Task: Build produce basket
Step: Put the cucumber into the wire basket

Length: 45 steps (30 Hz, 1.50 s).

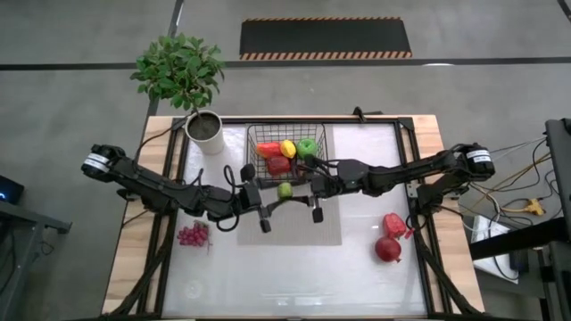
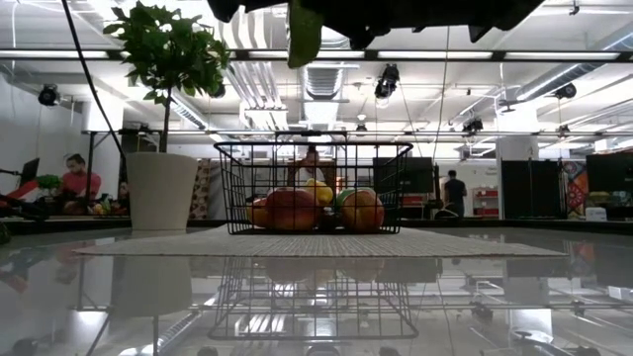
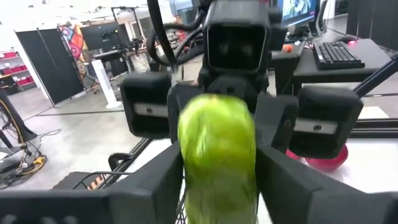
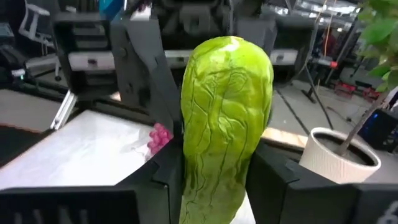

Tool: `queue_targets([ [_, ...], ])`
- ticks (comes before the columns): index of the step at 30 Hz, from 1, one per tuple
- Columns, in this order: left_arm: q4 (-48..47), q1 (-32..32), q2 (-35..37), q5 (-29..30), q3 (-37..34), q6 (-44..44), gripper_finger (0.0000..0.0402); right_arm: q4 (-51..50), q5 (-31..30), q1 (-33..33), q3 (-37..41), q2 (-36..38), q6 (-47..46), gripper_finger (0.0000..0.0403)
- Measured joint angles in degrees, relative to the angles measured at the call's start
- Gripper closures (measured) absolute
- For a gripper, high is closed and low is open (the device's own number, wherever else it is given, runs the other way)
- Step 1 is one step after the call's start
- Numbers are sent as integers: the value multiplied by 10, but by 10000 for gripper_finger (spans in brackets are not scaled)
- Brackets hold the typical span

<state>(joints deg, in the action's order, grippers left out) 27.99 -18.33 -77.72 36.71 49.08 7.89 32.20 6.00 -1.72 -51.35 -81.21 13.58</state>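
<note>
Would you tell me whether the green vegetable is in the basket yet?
Not yet: the green vegetable hangs between both grippers, left gripper and right gripper, beside the basket.

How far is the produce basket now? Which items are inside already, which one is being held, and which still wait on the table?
Done: the basket already holds several pieces, red, yellow and green. In hand: a green vegetable sits between the left gripper and right gripper, just in front of the basket; the left one is opening, like a handover. Left: the purple grapes and two red items still lie on the table.
</note>
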Motion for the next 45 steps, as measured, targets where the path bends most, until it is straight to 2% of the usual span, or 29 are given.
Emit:
queue_targets([
  [4,-5,0,1,4,0,29,170,-21,-2,1,1,0,-6,273],
  [7,-28,0,10,9,0,72,143,-46,-19,3,1,5,-15,274],
  [15,-121,1,69,38,-6,108,133,-277,-174,3,-74,5,-25,275],
  [20,-120,1,113,45,-50,110,133,-397,-240,9,-137,-11,-21,275],
  [24,-71,1,155,63,-77,121,133,-423,-240,32,-179,-24,-3,275],
  [29,-59,0,195,63,-110,120,133,-426,-228,76,-219,-62,13,275],
  [35,-55,0,216,63,-134,120,133,-449,-132,134,-266,-135,14,275],
  [42,-55,-1,217,62,-135,125,133,-565,-43,170,-343,-209,7,275],
  [45,-56,-1,218,62,-135,131,133,-624,-30,174,-378,-232,10,275],
])
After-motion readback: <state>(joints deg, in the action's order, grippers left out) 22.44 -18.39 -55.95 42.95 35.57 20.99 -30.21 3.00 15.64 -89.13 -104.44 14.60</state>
